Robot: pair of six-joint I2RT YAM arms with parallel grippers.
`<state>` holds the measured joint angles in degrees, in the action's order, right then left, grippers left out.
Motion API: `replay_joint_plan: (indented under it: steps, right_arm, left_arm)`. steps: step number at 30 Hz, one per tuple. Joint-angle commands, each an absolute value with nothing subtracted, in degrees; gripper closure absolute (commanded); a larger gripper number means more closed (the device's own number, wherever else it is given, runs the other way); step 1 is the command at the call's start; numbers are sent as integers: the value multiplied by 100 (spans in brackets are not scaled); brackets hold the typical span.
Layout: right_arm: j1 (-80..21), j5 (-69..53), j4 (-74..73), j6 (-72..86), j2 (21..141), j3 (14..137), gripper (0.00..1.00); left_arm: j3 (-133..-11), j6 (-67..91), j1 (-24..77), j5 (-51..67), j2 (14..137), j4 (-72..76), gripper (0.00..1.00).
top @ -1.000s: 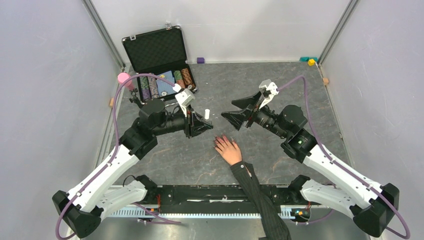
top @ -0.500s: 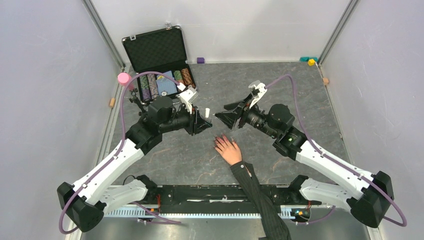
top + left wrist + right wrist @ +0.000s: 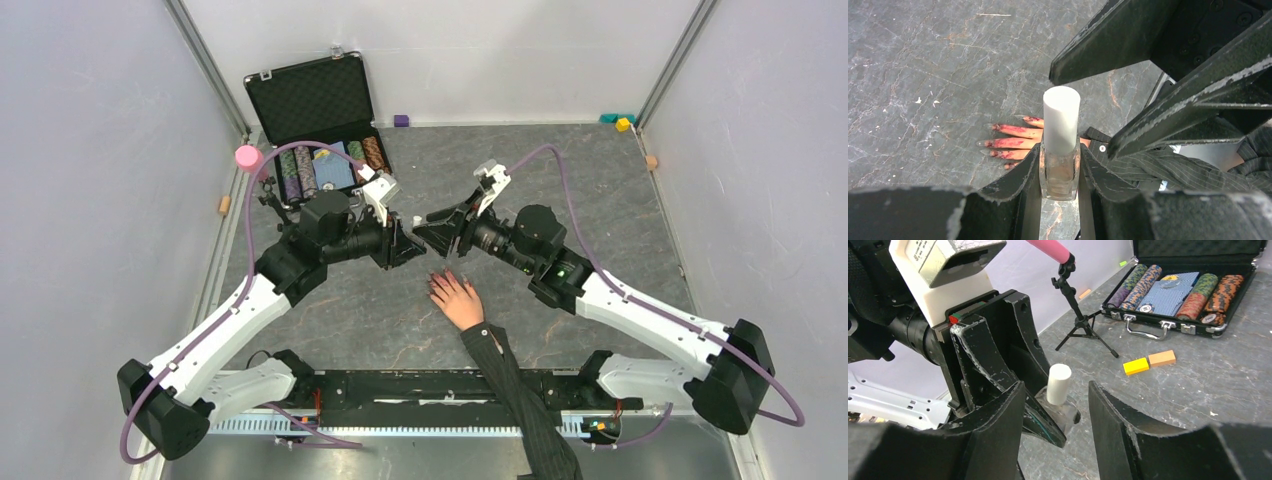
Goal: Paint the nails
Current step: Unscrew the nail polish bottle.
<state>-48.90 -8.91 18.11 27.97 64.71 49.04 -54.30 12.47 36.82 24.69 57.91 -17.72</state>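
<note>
A small clear bottle (image 3: 1060, 176) with a white cap (image 3: 1061, 119) stands upright in my left gripper (image 3: 1060, 152), which is shut on its glass body. In the top view this gripper (image 3: 404, 244) hangs just above and left of a pale hand (image 3: 460, 300) in a dark pinstriped sleeve, lying flat on the table. The nails (image 3: 994, 143) and fingertips carry smeared red polish. My right gripper (image 3: 1056, 390) is open, its jaws on either side of the white cap (image 3: 1059, 383) without touching it. From above it (image 3: 432, 228) meets the left gripper tip to tip.
An open black case of poker chips (image 3: 320, 130) sits at the back left, with a small tripod with a pink top (image 3: 247, 157) beside it. Yellow and orange blocks (image 3: 1148, 362) lie near the case. Small blocks (image 3: 620, 122) sit in the back right corner.
My right arm has swung left until its jaws flank the bottle cap, and the jaws have narrowed. The left gripper moved slightly down with the bottle. The hand stayed still.
</note>
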Motion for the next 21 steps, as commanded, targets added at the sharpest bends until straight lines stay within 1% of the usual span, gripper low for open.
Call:
replay_joint_plan:
  steps: [1, 8, 14, 15, 17, 18, 21]
  right_arm:
    - [-4999, -848, 2178, 2903, 6648, 5229, 46]
    - [-5055, -809, 2172, 2936, 6812, 5299, 55]
    - [-5054, -696, 2119, 2876, 6857, 5326, 69]
    - [-5053, -692, 2085, 2837, 6869, 5333, 74]
    - [-5054, -674, 1977, 2726, 6859, 5360, 92]
    - [-5054, -668, 1927, 2664, 6844, 5370, 99]
    - [-5046, -790, 1892, 2461, 6776, 5364, 100]
  left_arm:
    - [-5714, 1160, 3674, 2688, 5786, -1698, 98]
    - [-5713, 1158, 3674, 2767, 5792, -1703, 98]
    - [-5722, 1134, 3674, 2965, 5800, -1696, 98]
    - [-5730, 1117, 3680, 3000, 5798, -1694, 98]
    - [-5730, 1094, 3674, 3050, 5777, -1702, 98]
    - [-5730, 1079, 3674, 3110, 5766, -1697, 98]
    - [-5706, 1081, 3679, 3410, 5698, -1588, 98]
